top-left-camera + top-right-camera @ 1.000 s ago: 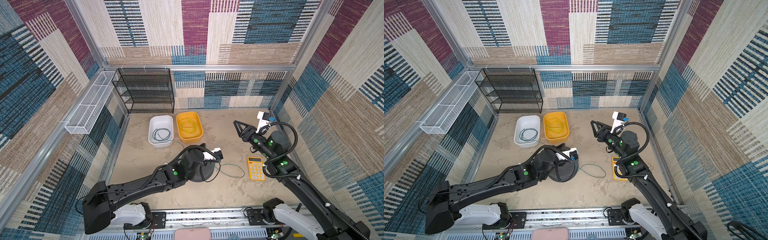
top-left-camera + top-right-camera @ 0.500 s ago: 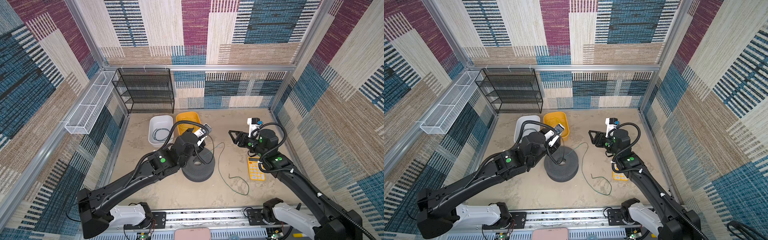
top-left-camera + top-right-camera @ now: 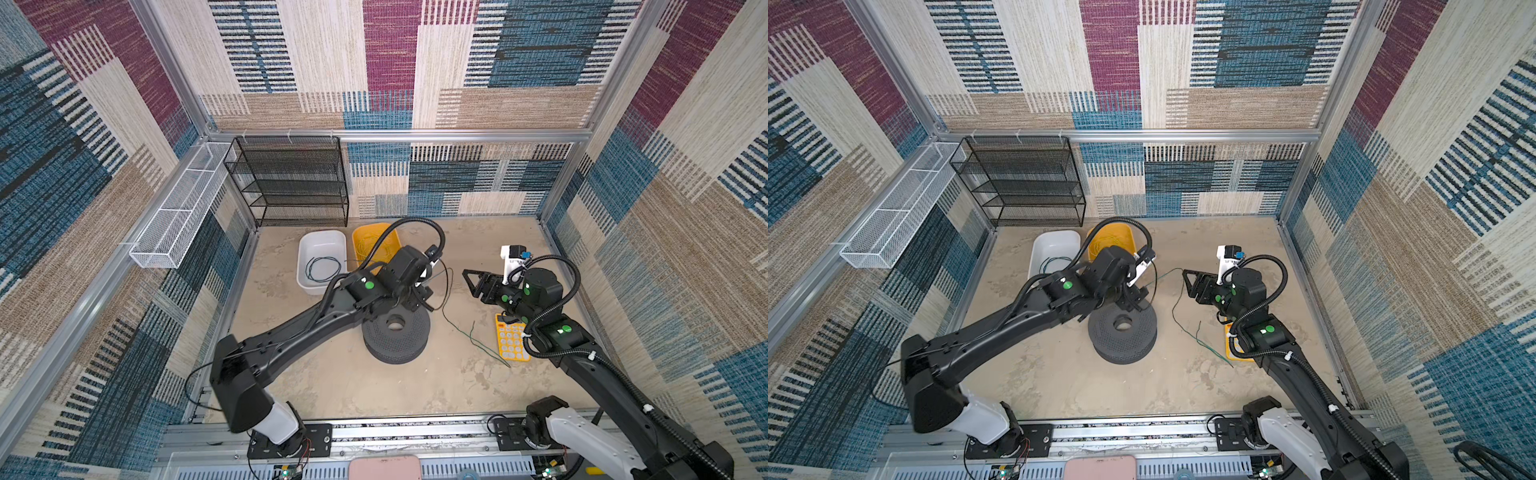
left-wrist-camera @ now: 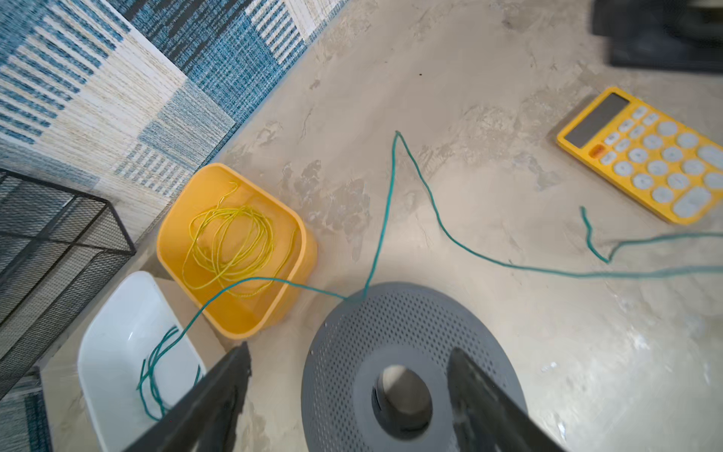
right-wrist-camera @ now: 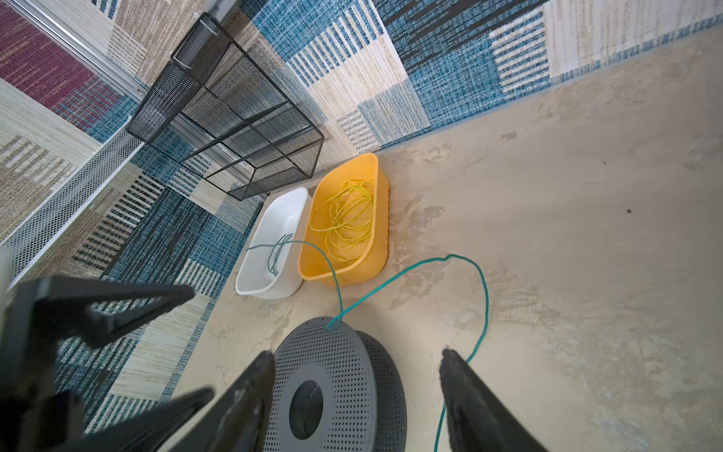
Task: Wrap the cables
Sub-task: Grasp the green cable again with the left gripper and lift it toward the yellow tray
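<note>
A teal cable [image 4: 391, 188] leads out of the white bin [image 4: 113, 391], passes over the yellow bin [image 4: 301, 250], catches on the rim of the grey perforated spool [image 4: 410, 371] and trails across the floor [image 3: 490, 353] toward the calculator. A yellow cable [image 4: 227, 242] lies coiled in the yellow bin. My left gripper [image 4: 349, 350] hovers open over the spool's far edge [image 3: 417, 297], holding nothing. My right gripper [image 5: 357, 353] is open to the right of the spool [image 3: 473, 286], beside the teal cable [image 5: 485, 297] and apart from it.
A yellow calculator [image 3: 511, 340] lies on the floor under my right arm. A black mesh rack [image 3: 291, 183] stands at the back wall behind the two bins. A white wire basket [image 3: 178, 216] hangs on the left wall.
My left gripper stayed over the spool's far edge and opened, letting the teal cable go. My right gripper came down toward the spool and opened wider.
</note>
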`<state>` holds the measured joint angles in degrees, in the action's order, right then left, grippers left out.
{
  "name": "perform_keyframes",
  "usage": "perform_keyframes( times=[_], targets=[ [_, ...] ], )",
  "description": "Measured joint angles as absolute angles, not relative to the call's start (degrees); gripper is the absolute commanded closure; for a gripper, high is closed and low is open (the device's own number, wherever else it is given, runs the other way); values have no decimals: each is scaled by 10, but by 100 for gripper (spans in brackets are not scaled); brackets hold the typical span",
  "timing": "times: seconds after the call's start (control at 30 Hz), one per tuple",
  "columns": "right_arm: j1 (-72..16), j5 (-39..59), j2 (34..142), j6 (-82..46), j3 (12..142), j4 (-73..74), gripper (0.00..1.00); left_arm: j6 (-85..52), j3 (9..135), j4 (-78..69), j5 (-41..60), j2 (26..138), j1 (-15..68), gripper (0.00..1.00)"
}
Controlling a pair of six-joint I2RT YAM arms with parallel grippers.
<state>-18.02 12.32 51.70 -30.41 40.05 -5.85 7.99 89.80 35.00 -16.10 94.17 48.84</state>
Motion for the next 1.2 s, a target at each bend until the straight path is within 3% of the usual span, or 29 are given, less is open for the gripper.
perform_keyframes(
  times=[0.2,0.37,0.57,0.7,0.77,0.9,1.2],
  targets=[
    [-160,113,504,-301,394,-68,27,101,1033,381,-77,1073,452,11],
    [-134,114,498,-299,383,-71,27,107,1074,401,-9,1112,454,13],
    [-127,135,500,-299,372,-69,27,107,1115,411,-1,1189,453,31],
    [-126,139,493,-300,372,-69,27,114,1132,414,-13,1227,452,57],
    [-125,140,490,-300,372,-69,27,116,1133,418,-16,1232,452,76],
    [-124,144,486,-300,372,-69,27,118,1129,420,-27,1226,452,98],
    [-124,183,456,-323,371,-74,26,115,1100,422,-43,1142,452,100]
  ],
)
